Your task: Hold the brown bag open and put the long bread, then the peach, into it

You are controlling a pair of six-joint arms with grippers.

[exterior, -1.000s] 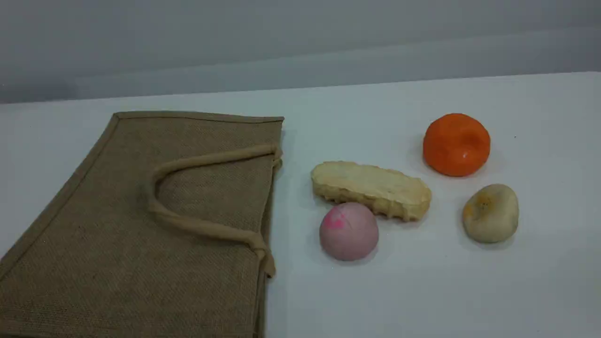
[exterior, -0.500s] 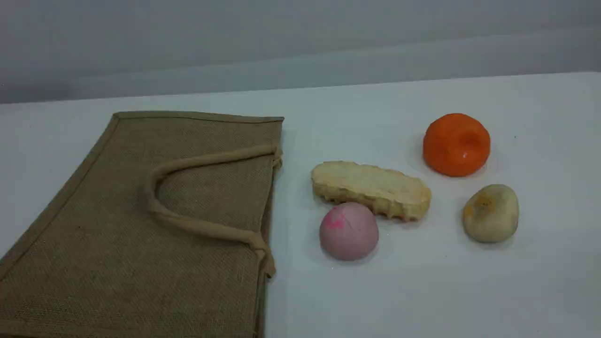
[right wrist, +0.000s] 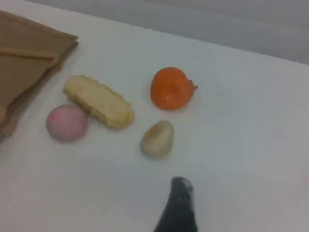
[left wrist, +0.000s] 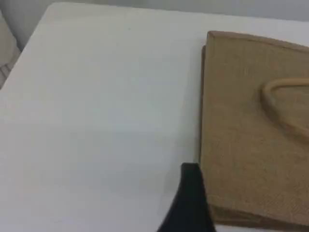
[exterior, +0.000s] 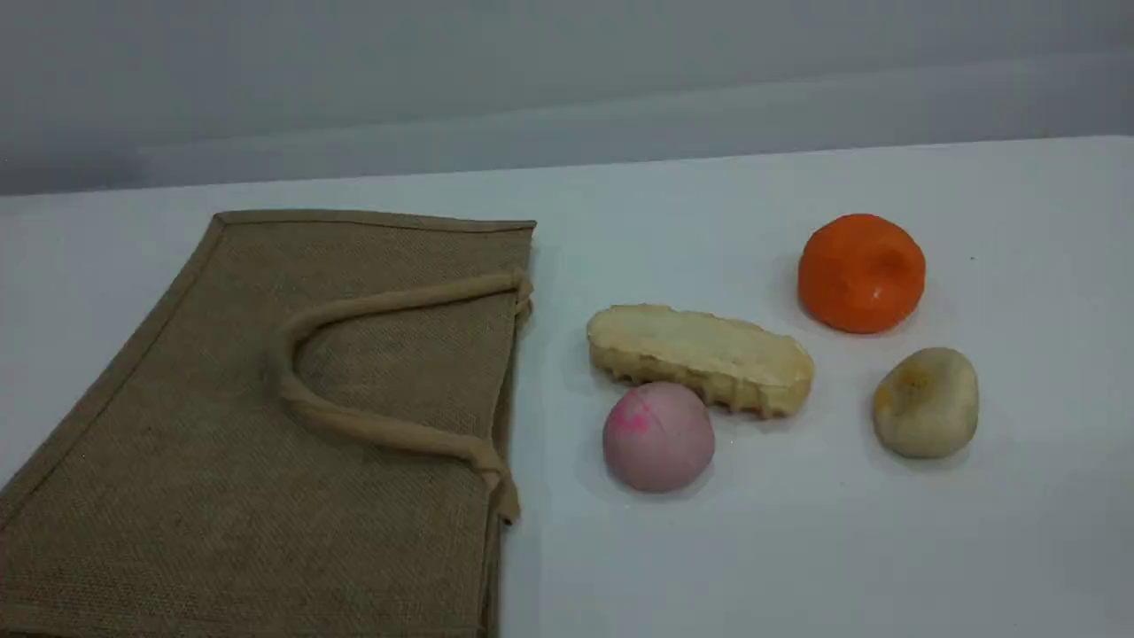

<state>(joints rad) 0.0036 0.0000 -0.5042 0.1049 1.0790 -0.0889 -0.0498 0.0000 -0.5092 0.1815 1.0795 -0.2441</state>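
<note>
Scene view: brown bag [exterior: 266, 425] lies flat on the white table [exterior: 797, 549], left side, mouth edge facing right toward the food; 1 beige loop handle [exterior: 354, 425] rests on top of the upper panel. Bag looks closed, panels flat on each other. Long bread [exterior: 700, 356] lies just right of the bag mouth, lengthwise across the view w/ its right end a bit nearer the camera. Peach [exterior: 658, 437] sits in front of the bread's left half, touching or nearly so, magenta blotch up-left. Orange ball [exterior: 861, 273] is behind and right of the bread, apart from it; beige lump [exterior: 926, 402] w/ a yellow-orange patch is right of the bread, in front of the orange ball. No arm shows in this view.

Left wrist view: left gripper [left wrist: 189, 203], only 1 dark fingertip seen, hangs above bare table just beside the bag's edge, not touching it. Jaws spread wide, nothing betw them.

Right wrist view: right gripper [right wrist: 178, 205], again 1 dark fingertip, hovers over bare table near the beige lump, apart from all 4 food items. Jaws spread wide, holding nothing.
</note>
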